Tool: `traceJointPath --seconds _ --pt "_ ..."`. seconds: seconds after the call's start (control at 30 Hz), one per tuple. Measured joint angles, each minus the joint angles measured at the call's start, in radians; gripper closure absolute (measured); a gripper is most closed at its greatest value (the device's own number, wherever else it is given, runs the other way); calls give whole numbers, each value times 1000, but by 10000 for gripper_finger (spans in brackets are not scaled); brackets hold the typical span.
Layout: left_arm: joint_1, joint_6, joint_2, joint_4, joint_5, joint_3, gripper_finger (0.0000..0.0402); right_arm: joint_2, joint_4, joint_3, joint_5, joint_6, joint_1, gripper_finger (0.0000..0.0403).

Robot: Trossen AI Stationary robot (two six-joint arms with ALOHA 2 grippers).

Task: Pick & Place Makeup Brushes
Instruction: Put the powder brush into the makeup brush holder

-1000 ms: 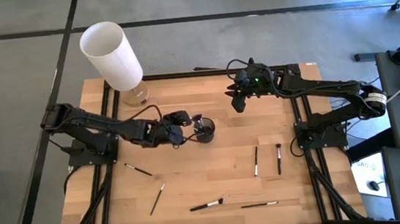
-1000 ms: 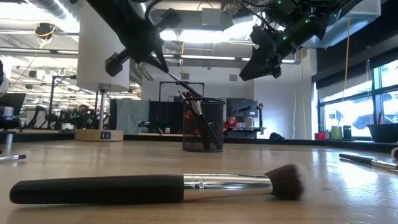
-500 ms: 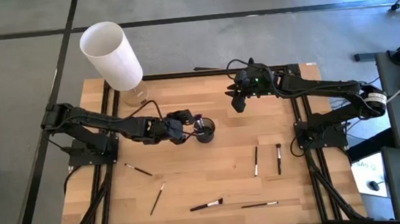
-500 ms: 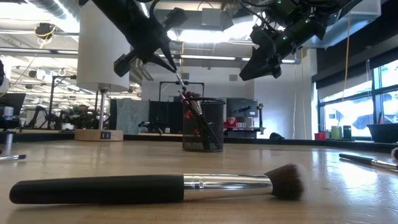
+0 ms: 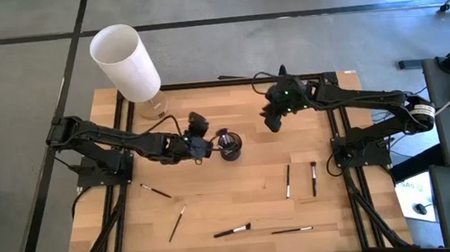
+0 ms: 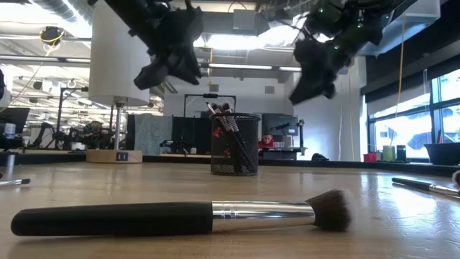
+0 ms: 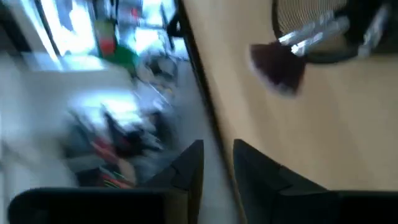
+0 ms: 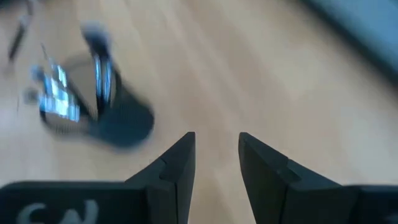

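Note:
A black mesh cup (image 5: pixel 229 147) (image 6: pixel 235 144) stands mid-table with several makeup brushes (image 6: pixel 228 128) leaning upright in it; it also shows in the left wrist view (image 7: pixel 323 31) and the right wrist view (image 8: pixel 93 106). Several more brushes lie flat on the wood: two left of centre (image 5: pixel 155 191) (image 5: pixel 176 223), two near the near edge (image 5: pixel 232 230) (image 5: pixel 291 230), two on the right (image 5: pixel 288 181) (image 5: pixel 314 178). My left gripper (image 5: pixel 198 135) (image 7: pixel 217 163) hangs just left of the cup, above its rim, open and empty. My right gripper (image 5: pixel 273 120) (image 8: pixel 216 155) hovers right of and beyond the cup, open and empty.
A lamp with a tall white shade (image 5: pixel 124 62) and a round wooden base (image 6: pixel 115 155) stands at the far left corner. A black frame (image 5: pixel 204 85) rims the table. One large brush (image 6: pixel 180 218) lies close in front of the low camera. Bare wood lies between the cup and the scattered brushes.
My left gripper held a brush slanting over the cup; it has let go, and the brush now stands in the cup with the others. The left gripper has turned. My right gripper has dropped a little toward the near edge and tipped.

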Motion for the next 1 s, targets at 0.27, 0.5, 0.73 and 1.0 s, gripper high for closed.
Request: traceJointPath --seconds 0.27,0.5,0.73,1.0 --pt "10 -624 6 -253 298 0 330 0 -329 7 -1 382 49 280" --pt "-8 -815 6 -402 320 -1 343 0 -442 5 -52 426 208 280" --pt "-19 -887 6 -375 315 -1 350 0 -543 5 -46 548 400 280" --pt "-54 -1157 5 -186 419 -12 348 0 -894 5 201 914 532 280"
